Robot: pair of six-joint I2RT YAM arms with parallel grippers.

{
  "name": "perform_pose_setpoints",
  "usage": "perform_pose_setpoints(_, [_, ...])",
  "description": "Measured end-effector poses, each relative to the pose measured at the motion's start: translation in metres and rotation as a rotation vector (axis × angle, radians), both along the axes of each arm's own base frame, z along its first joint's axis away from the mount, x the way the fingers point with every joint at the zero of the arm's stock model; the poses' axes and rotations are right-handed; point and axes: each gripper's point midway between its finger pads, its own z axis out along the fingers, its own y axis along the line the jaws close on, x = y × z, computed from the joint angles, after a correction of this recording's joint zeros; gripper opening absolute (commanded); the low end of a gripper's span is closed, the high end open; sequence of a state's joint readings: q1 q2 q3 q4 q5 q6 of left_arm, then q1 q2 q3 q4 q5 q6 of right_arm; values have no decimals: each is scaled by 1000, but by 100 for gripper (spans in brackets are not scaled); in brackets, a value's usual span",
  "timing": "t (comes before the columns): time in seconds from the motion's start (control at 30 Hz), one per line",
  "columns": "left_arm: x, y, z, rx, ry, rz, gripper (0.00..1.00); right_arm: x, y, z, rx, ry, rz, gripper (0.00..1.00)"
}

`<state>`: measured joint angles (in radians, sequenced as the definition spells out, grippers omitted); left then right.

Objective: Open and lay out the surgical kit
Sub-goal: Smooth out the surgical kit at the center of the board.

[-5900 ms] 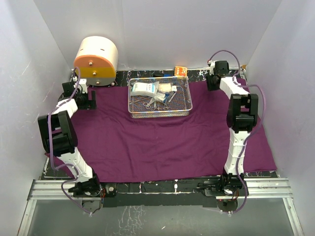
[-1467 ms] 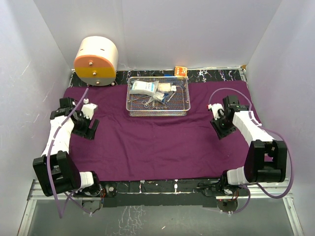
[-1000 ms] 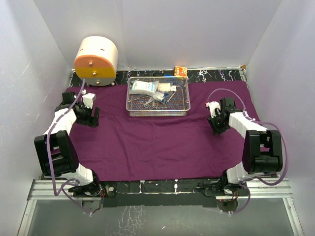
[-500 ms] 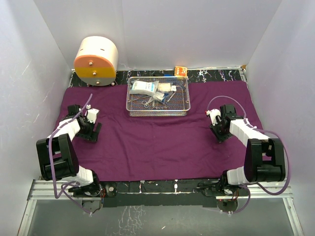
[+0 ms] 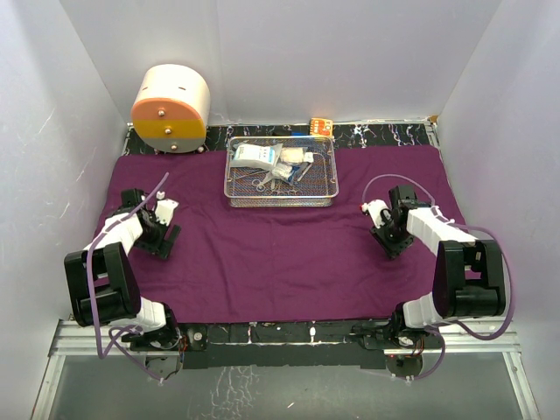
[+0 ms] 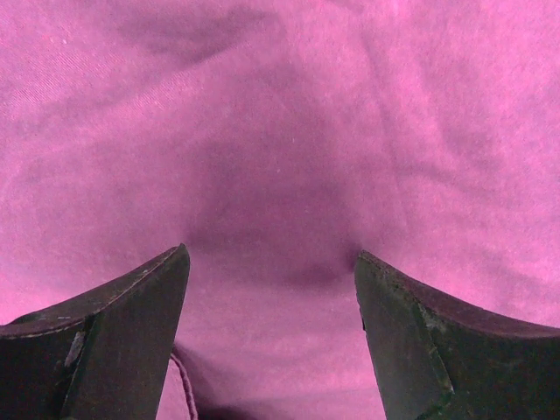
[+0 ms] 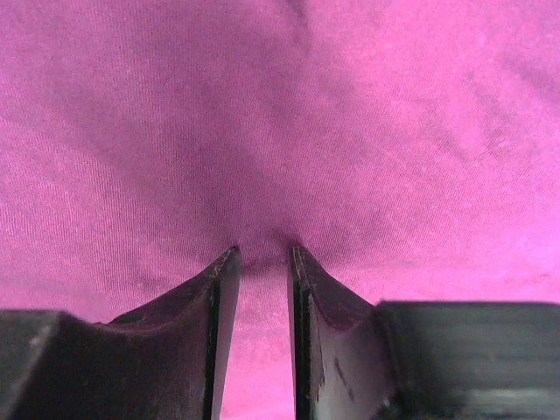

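Top camera first: the purple cloth wrap (image 5: 280, 254) lies opened out flat over most of the table, so the unwrapping looks done. The wire-mesh tray (image 5: 280, 204) sits at the far middle of the cloth, loaded with the white packets (image 5: 256, 157) and the steel instruments (image 5: 271, 181). Nothing is laid out beside it yet, so that is the whole job left. The cream-and-orange drum (image 5: 171, 107) stands off at the far left corner. The left gripper (image 5: 161, 236) is low on the left part of the cloth, the right gripper (image 5: 393, 240) low on the right, both well apart from the tray.

Over to the left wrist: the fingers (image 6: 131, 332) are spread wide, bare cloth between them, holding nothing.

Right wrist now: the fingers (image 7: 197, 324) are drawn nearly together, and creases in the cloth run in towards the slim gap. It looks like a small pucker of fabric is nipped there, though the view is too close to be sure.
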<state>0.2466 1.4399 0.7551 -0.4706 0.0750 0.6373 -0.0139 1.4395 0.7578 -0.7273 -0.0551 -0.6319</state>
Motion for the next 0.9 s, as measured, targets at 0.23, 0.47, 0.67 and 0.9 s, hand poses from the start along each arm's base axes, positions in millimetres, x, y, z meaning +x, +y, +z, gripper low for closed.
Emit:
perform_pose_setpoints(0.23, [-21, 3, 0, 25, 90, -35, 75, -19, -2, 0, -19, 81, 64, 28])
perform_pose_setpoints(0.47, [-42, 5, 0, 42, 182, -62, 75, -41, -2, 0, -14, 165, 81, 29])
perform_pose_setpoints(0.67, [-35, 5, 21, 39, 171, -63, 76, -20, 0, 16, -10, 109, 61, 30])
perform_pose_setpoints(0.9, [-60, 15, 29, 129, 171, -101, 77, 22, 6, 45, 23, -24, 27, 31])
